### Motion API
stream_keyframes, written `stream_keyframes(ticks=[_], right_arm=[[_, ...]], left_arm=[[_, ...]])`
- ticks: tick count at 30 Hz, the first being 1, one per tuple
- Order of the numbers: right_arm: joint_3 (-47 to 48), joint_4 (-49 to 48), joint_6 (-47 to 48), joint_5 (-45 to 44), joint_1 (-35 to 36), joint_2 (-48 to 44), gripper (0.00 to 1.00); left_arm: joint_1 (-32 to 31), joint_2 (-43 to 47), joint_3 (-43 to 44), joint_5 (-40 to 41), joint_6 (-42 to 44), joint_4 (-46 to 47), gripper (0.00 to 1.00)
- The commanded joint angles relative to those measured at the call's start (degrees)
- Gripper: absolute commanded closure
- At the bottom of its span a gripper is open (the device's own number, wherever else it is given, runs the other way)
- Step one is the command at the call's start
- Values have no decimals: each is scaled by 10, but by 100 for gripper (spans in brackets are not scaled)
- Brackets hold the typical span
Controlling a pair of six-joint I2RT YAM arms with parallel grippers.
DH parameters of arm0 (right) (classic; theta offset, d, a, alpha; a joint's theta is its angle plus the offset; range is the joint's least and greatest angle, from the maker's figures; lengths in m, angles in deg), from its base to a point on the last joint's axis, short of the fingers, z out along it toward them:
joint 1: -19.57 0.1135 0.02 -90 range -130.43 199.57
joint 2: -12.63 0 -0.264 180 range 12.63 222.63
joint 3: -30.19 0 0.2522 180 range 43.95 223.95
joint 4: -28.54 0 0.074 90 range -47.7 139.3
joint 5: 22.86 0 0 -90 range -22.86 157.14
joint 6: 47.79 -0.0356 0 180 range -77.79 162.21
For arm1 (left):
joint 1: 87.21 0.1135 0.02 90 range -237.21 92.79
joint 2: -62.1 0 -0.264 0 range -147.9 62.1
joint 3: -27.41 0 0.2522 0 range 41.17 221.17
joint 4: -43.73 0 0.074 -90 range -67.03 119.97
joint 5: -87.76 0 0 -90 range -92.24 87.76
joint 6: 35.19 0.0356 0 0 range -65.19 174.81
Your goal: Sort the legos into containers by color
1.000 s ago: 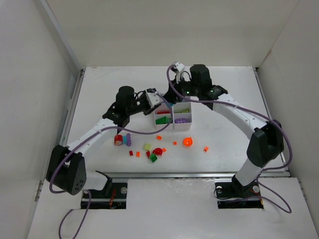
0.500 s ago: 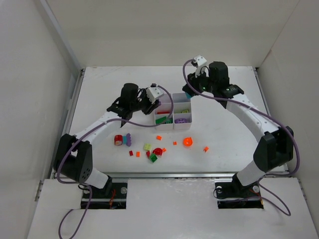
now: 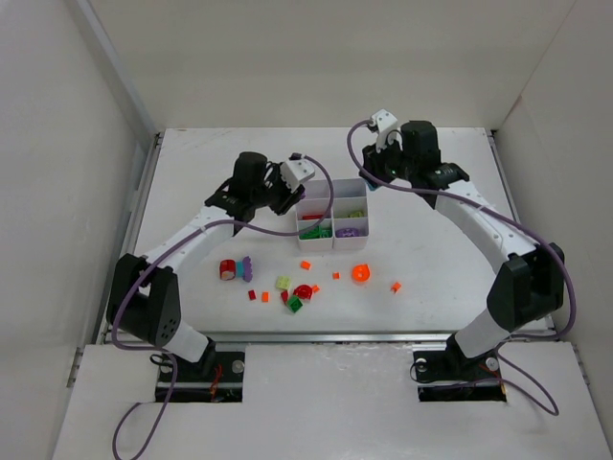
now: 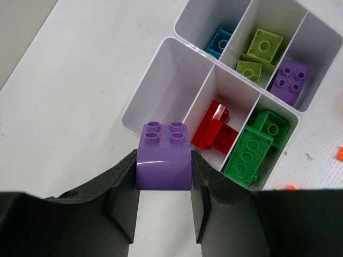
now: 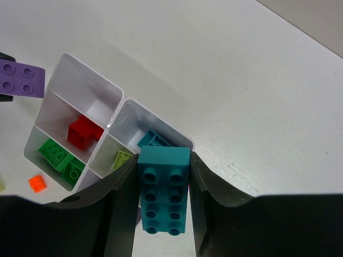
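Observation:
The containers (image 3: 367, 213) are white trays with six compartments. In the left wrist view the container (image 4: 161, 69) has one empty compartment, then red bricks (image 4: 214, 128) and green bricks (image 4: 254, 144); the far row holds cyan (image 4: 220, 40), yellow-green (image 4: 261, 47) and purple (image 4: 289, 80). My left gripper (image 4: 163, 160) is shut on a purple lego (image 4: 163, 158), above the rim of the empty compartment. My right gripper (image 5: 163, 166) is shut on a cyan lego (image 5: 163, 187), just off the corner over the cyan compartment (image 5: 153, 140). In the top view the left gripper (image 3: 284, 196) and right gripper (image 3: 369, 182) flank the containers.
Loose legos lie in front of the containers: a red and purple cluster (image 3: 230, 269), a yellow-green bit (image 3: 283, 284), red (image 3: 304, 290) and green (image 3: 295, 305) pieces, an orange round piece (image 3: 360, 273) and small orange bits (image 3: 395, 287). White walls enclose the table.
The right gripper has moved back and right, from over the containers to their far right corner, keeping the cyan lego. The left gripper has shifted slightly back along the containers' left side.

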Motion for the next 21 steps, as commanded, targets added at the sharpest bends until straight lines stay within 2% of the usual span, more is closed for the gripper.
stream_keyframes(ticks=[1, 21], right_arm=[[7, 1, 15, -9, -3, -24, 100], [-11, 8, 21, -19, -30, -54, 100]], left_arm=[[2, 1, 33, 0, 4, -6, 100], [7, 6, 12, 6, -1, 4, 100]])
